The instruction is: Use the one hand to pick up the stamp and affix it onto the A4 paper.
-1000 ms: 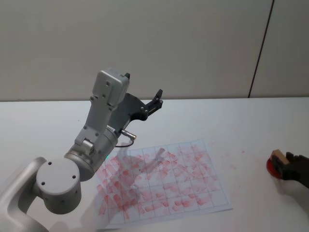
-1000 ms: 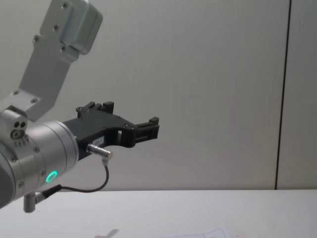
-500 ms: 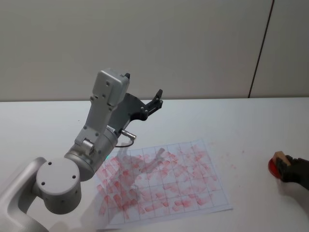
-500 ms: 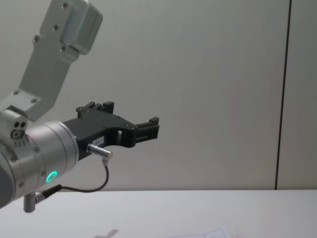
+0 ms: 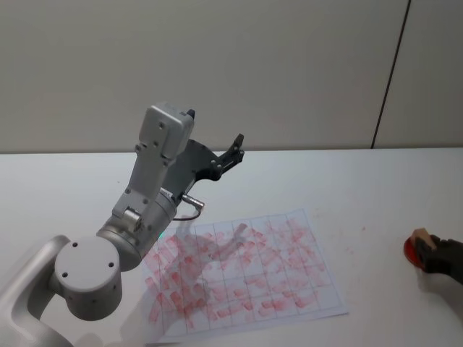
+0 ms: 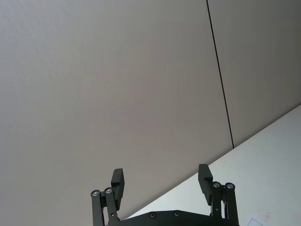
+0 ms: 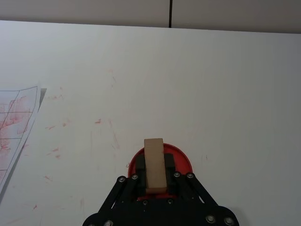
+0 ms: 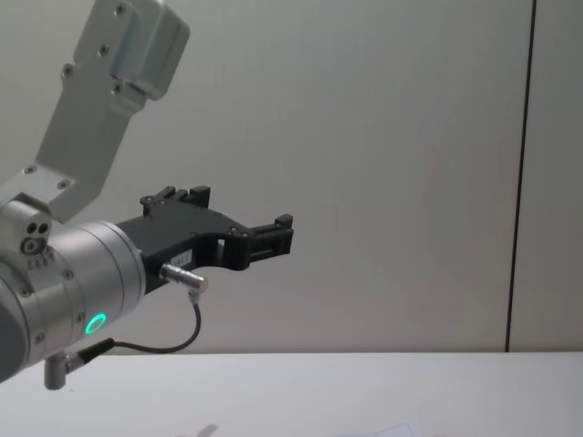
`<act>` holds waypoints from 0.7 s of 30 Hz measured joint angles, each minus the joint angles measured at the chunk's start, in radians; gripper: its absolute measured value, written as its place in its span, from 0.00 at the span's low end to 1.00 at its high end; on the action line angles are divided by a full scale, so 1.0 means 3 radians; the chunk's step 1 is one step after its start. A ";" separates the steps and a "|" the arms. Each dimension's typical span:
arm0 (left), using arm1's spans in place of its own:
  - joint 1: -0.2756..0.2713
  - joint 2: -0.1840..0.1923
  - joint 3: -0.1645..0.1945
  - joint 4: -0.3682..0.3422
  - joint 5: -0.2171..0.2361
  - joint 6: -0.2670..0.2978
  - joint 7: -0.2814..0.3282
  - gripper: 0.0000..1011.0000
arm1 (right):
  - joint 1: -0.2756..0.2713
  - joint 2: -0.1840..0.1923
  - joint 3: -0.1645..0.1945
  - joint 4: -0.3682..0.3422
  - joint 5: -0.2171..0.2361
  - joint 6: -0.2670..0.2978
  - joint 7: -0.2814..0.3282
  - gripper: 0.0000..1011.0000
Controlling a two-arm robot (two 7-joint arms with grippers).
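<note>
Since a second ago your slim black right gripper (image 7: 154,175) has slid a little further right and sunk lower, so in the head view less of the small tan wood-coloured stamp (image 7: 154,157) stands clear of the pad. The left arm has not stirred. The right gripper's fingers are clamped on the stamp's two sides, holding it upright over the shallow round red ink pad (image 7: 182,158). That pad is the one container here, and the stamp's foot is all that sits in it. Whether the face is pressed into the ink or hangs just above it, you cannot tell.

By my reading you are at the inking step: the pick-up is done, the print is not. The next move calls for a straight lift off the pad, then a carry leftward to the thin white A4 paper (image 5: 249,269), which lies well apart from the pad on the white tabletop (image 5: 362,181). Its printed grid is already crowded with red marks, so aim for a barer box and come down flat.

The black left gripper (image 6: 161,175) with the curved cable hangs raised beyond the paper's left side, fingers spread apart and empty.
</note>
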 joint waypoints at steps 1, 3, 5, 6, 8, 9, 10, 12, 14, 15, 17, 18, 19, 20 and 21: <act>0.0000 0.0000 0.0000 0.0000 0.0000 0.0000 0.0000 0.99 | 0.0003 -0.0003 0.0001 0.0008 0.0005 0.0003 0.0000 0.21; 0.0000 0.0000 0.0000 0.0000 0.0000 0.0000 0.0000 0.99 | 0.0007 -0.0006 0.0003 0.0018 0.0015 0.0007 0.0001 0.21; 0.0000 0.0000 0.0000 0.0000 0.0000 0.0000 0.0000 0.99 | 0.0012 -0.0010 0.0005 0.0029 0.0024 0.0009 0.0005 0.21; 0.0000 0.0000 0.0000 0.0000 0.0000 0.0000 0.0000 0.99 | 0.0013 -0.0012 0.0005 0.0031 0.0026 0.0009 0.0006 0.21; 0.0000 0.0000 0.0000 0.0000 0.0000 0.0000 0.0000 0.99 | 0.0015 -0.0013 0.0006 0.0034 0.0030 0.0009 0.0009 0.21; 0.0000 0.0000 0.0000 0.0000 0.0000 0.0000 0.0000 0.99 | 0.0016 -0.0015 0.0008 0.0034 0.0032 0.0009 0.0013 0.21; 0.0000 0.0000 0.0000 0.0000 0.0000 0.0000 0.0000 0.99 | 0.0016 -0.0015 0.0009 0.0032 0.0032 0.0006 0.0016 0.21; 0.0000 0.0000 0.0000 0.0000 0.0000 0.0000 0.0000 0.99 | 0.0014 -0.0014 0.0009 0.0021 0.0031 -0.0002 0.0017 0.21; 0.0000 0.0000 0.0000 0.0000 0.0000 0.0000 0.0000 0.99 | 0.0006 -0.0011 0.0010 0.0001 0.0023 -0.0024 0.0022 0.21; 0.0000 0.0000 0.0000 0.0000 0.0000 0.0000 0.0000 0.99 | 0.0005 -0.0009 0.0009 -0.0014 0.0019 -0.0030 0.0025 0.21; 0.0000 0.0000 0.0000 0.0000 0.0000 0.0000 0.0000 0.99 | 0.0004 -0.0007 0.0006 -0.0057 0.0010 -0.0049 0.0042 0.21; 0.0000 0.0000 0.0000 0.0000 0.0000 0.0000 0.0000 0.99 | 0.0004 -0.0006 0.0006 -0.0075 0.0004 -0.0060 0.0050 0.21; 0.0000 0.0000 0.0000 0.0000 0.0000 0.0000 0.0000 0.99 | 0.0004 -0.0004 0.0006 -0.0095 0.0000 -0.0066 0.0054 0.21; 0.0000 0.0000 0.0000 0.0000 0.0000 0.0000 0.0000 0.99 | 0.0008 -0.0002 0.0006 -0.0133 -0.0016 -0.0087 0.0071 0.21; 0.0000 0.0000 0.0000 0.0000 0.0000 0.0000 0.0000 0.99 | 0.0012 -0.0001 0.0006 -0.0161 -0.0027 -0.0098 0.0083 0.21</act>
